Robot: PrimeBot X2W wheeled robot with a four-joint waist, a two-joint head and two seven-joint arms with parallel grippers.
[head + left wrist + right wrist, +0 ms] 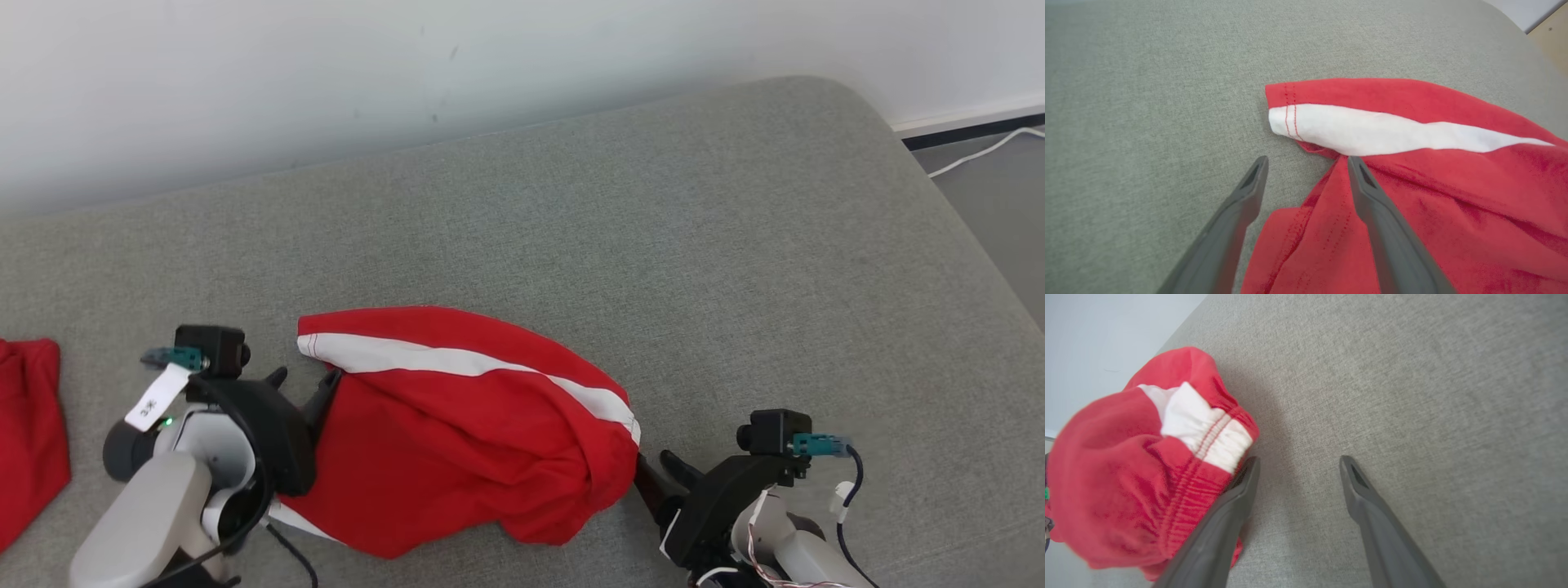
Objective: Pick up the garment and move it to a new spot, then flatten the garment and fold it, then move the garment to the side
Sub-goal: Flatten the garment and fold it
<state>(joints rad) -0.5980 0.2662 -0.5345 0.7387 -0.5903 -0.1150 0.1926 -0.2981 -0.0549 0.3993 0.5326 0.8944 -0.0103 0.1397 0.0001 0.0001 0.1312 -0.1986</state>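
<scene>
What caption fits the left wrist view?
Open left claw straddling edge of red white-striped cloth garment on grey fabric surface.

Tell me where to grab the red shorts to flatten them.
Probably the left claw on the stitched leg hem of the red shorts, coming from their left where that edge lies loose; the right claw on the bunched elastic waistband, from the right.

Open cushion (653, 204) lies beyond the garment (457, 425); red cloth (28, 433) blocks far left.
</scene>
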